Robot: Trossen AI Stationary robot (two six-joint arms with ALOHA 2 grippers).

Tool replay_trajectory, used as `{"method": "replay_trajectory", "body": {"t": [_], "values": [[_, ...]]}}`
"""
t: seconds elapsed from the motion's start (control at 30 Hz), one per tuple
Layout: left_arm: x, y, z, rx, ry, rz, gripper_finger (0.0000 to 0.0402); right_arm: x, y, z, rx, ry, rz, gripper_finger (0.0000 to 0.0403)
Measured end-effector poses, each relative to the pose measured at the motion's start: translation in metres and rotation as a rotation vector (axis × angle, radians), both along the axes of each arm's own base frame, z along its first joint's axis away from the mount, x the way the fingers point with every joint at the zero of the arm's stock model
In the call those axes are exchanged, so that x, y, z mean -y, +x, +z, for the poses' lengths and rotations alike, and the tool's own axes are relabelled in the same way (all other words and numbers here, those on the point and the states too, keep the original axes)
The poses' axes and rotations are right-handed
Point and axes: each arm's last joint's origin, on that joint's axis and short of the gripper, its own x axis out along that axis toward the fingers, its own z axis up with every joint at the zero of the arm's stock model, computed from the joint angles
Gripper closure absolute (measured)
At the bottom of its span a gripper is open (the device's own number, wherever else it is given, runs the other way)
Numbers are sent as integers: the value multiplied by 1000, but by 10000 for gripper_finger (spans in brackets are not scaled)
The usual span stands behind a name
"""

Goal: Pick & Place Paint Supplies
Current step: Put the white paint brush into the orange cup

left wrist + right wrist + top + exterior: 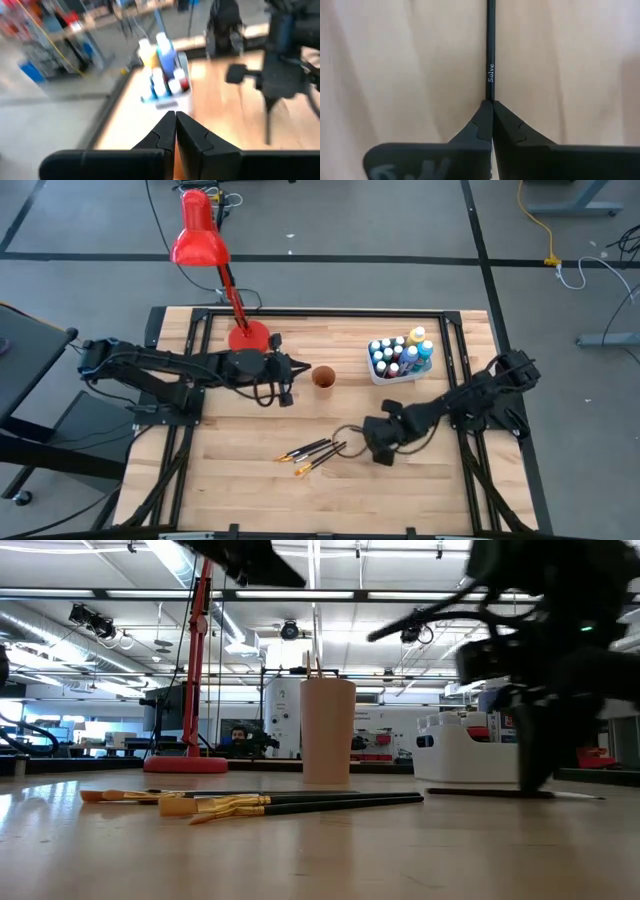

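Paint supplies sit in two groups on the wooden table (250,470). Largest on that table is the red desk lamp (200,242), its round base at the far edge and its shade leaning out over the floor. The left arm stretches in from the left side, and its left gripper (288,395) hangs above the boards just left of the small orange cup (324,377), fingers pressed together with nothing between them in the left wrist view. The right arm reaches in from the right side toward the table's middle. Its right gripper (491,107) is shut, empty, just above the thin dark handle of a paintbrush (490,50), the handle running straight out from beneath the fingertips over the bare wood; white lettering on it reads "Solve".

Toward the far right stands the white tub (385,377), packed with paint bottles (400,352): blue ones, white-capped ones, a dark one or two, and a yellow bottle (417,335) at its far corner. All stand upright inside the tub.

Near the middle front lie the loose paintbrushes (312,453), a small fan of dark handles with orange-yellow ends pointing left, just left of the right gripper. In the low view they lie flat on the boards in front of the cup.
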Motion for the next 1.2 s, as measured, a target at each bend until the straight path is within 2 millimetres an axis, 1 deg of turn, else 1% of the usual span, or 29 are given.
{"method": "replay_trajectory", "body": {"t": [0.1, 0.23, 0.33, 0.43, 0.53, 0.63, 0.7, 0.77, 0.8, 0.87, 0.9, 1.03, 1.1, 1.2], "values": [[-4, -2, -7, -69, -57, -31, 379, 14, 13, 1, 68, 5, 26, 403], [-2, -2, -9, -87, -97, -95, 377, 29, 26, 4, 152, -6, 63, 402], [0, -2, -9, -85, -136, -151, 370, 37, 30, 5, 166, -26, 92, 402], [1, -2, -10, -74, -180, -160, 360, 41, 31, 5, 167, -38, 104, 402], [1, -4, -21, -81, -210, -148, 350, 43, 32, 6, 168, -54, 112, 402], [1, -7, -39, -73, -263, -129, 339, 47, 32, 7, 180, -187, 98, 394], [2, -11, -52, -68, -293, -119, 333, 53, 33, 8, 175, -313, 107, 379], [4, -13, -61, -53, -324, -114, 329, 62, 34, 10, 165, -375, 103, 357], [5, -14, -64, -39, -342, -112, 328, 67, 35, 10, 161, -366, 88, 344], [7, -15, -67, -27, -373, -112, 326, 77, 36, 8, 153, -273, 72, 315], [9, -16, -68, -26, -381, -115, 326, 81, 36, 7, 153, -233, 63, 300], [15, -15, -66, -6, -388, -138, 329, 93, 28, -4, 140, -170, 52, 249], [17, -15, -65, 4, -388, -150, 330, 97, 24, -9, 160, -146, 42, 236], [21, -14, -63, 24, -384, -169, 330, 99, 20, -14, 173, -136, 26, 234]]}}
